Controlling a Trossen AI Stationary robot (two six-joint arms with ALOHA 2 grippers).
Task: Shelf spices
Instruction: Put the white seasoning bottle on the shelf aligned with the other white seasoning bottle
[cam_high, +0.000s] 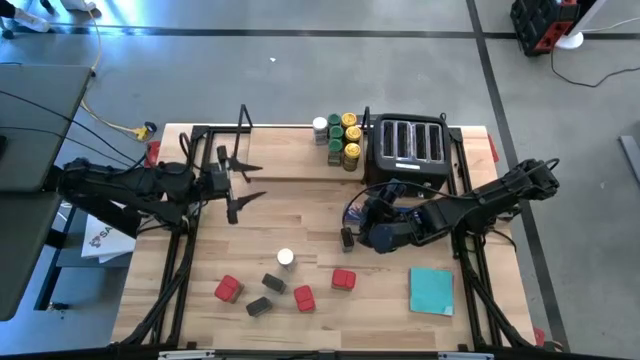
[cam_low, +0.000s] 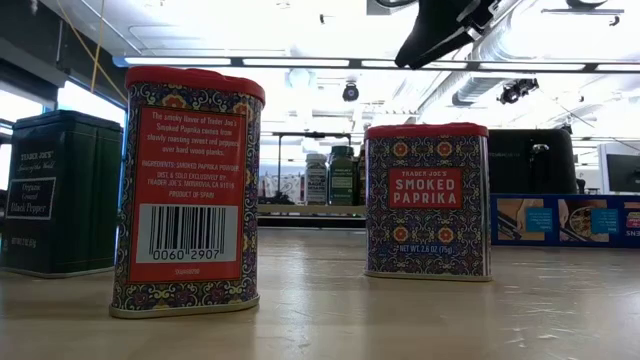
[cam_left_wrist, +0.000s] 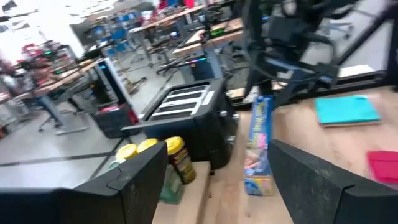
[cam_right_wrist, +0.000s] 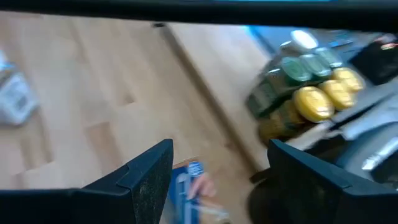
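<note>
High view: both claws are open and hold nothing.

The left claw (cam_high: 232, 183) hovers over the long wood shelf (cam_high: 290, 166). The right claw (cam_high: 352, 222) hovers near the black toaster (cam_high: 410, 141). Round jars (cam_high: 340, 138) with yellow and green lids already stand on the shelf. Red tins (cam_high: 343, 279), dark tins and a white-lid jar (cam_high: 285, 258) wait just below the right claw, which I think is nearer.

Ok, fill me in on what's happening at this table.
Two robot arms are putting spices on a shelf. Several jars already stand at the shelf's end beside the toaster. Three red tins, two dark tins and a white-lidded jar remain on the table's near side. The left gripper hovers by the shelf, the right gripper over mid-table; both have open, empty jaws.
</note>
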